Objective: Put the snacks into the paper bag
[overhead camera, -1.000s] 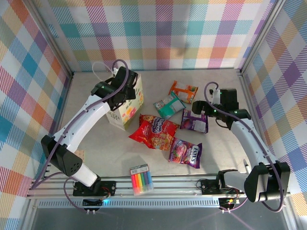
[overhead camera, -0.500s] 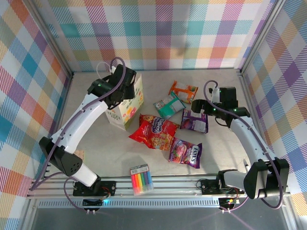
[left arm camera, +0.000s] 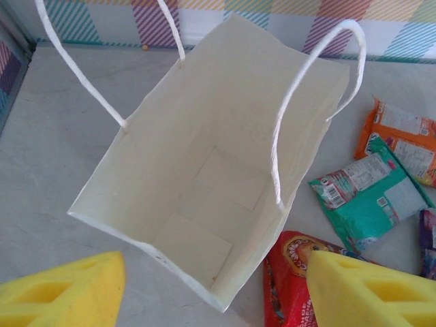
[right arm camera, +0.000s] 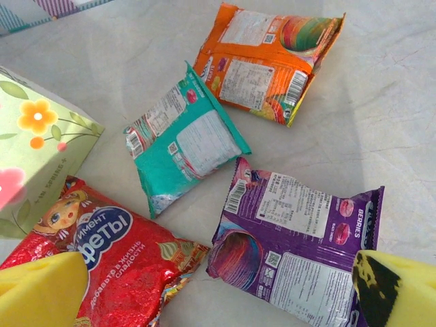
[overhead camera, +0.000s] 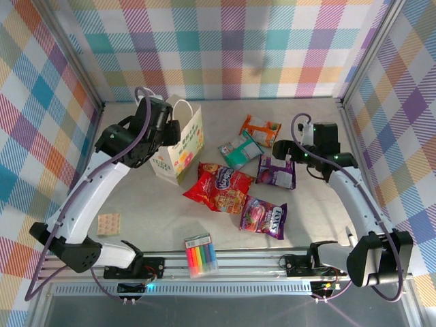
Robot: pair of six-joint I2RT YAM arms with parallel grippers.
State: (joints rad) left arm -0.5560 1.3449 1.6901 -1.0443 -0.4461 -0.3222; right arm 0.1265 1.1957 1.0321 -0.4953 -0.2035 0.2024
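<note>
- The white paper bag (overhead camera: pixel 180 139) stands upright at the left rear of the pale, mottled worktop (overhead camera: pixel 143 204), its mouth open and its twisted cord handles arching up. The left wrist view looks down smooth walls to a creased, folded floor.
- The left pincer (left arm camera: pixel 214 296) hangs over the bag's mouth, its yellow wedge-shaped fingers (left arm camera: pixel 61 293) spread wide and gripping nothing.
- Crinkly foil pouches lie flat on the worktop to the right of the bag: a large glossy red packet (overhead camera: pixel 219 186) just beside its base, a teal-and-white packet (overhead camera: pixel 240 150), an orange packet (overhead camera: pixel 260 127), a rear purple packet (overhead camera: pixel 276 172) and a near purple packet (overhead camera: pixel 264 216).
- The right pincer (right arm camera: pixel 218 293) hovers over the rear purple packet, fingers apart and empty.
- A clear pack of rainbow markers (overhead camera: pixel 200 255) sits by the front rail.
</note>
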